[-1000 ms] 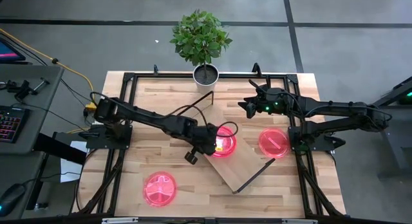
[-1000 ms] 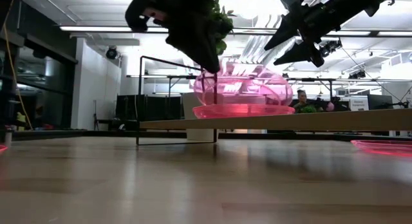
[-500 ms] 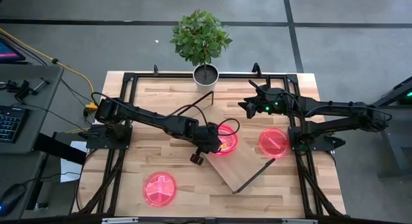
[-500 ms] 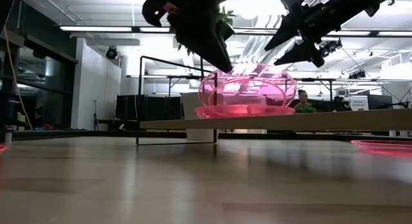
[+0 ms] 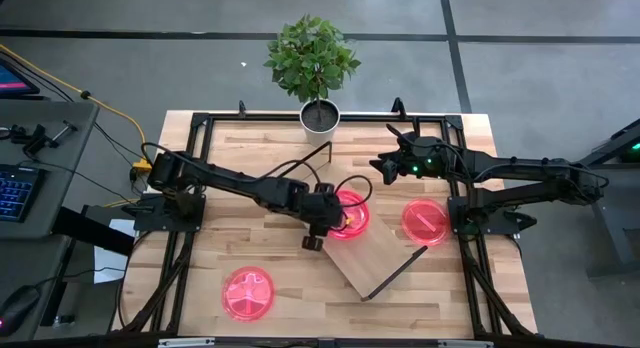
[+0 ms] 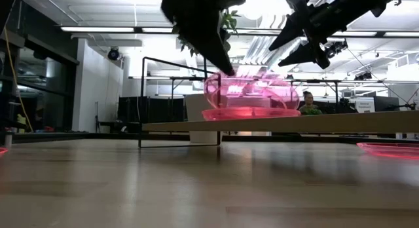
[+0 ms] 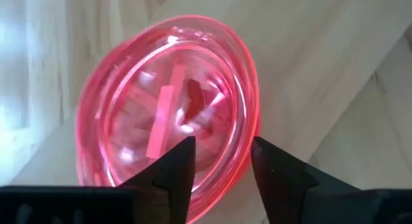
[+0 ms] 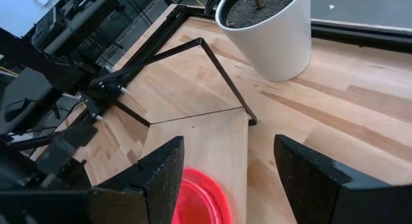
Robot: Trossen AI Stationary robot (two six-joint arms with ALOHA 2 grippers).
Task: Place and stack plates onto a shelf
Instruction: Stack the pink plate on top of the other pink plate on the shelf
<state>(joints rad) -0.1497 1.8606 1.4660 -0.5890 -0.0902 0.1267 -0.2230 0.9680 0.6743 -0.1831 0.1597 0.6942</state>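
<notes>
Seen from above, the left gripper (image 5: 333,220) sits at table centre, its fingers (image 7: 172,169) narrowly parted around the rim of a tilted pink plate (image 5: 351,212), which rests on another plate (image 6: 249,113) on the light-wood shelf (image 5: 375,258). The right gripper (image 5: 381,168) hovers at 1 o'clock, fingers spread wide and empty. Loose plates lie at 3 o'clock (image 5: 426,221) and 7 o'clock (image 5: 248,293).

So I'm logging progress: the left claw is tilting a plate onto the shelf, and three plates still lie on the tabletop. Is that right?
Not quite: the high view shows two plates on the tabletop, one near the front left and one at the right, not three. The left claw is indeed tilting a plate onto the shelf.
</notes>
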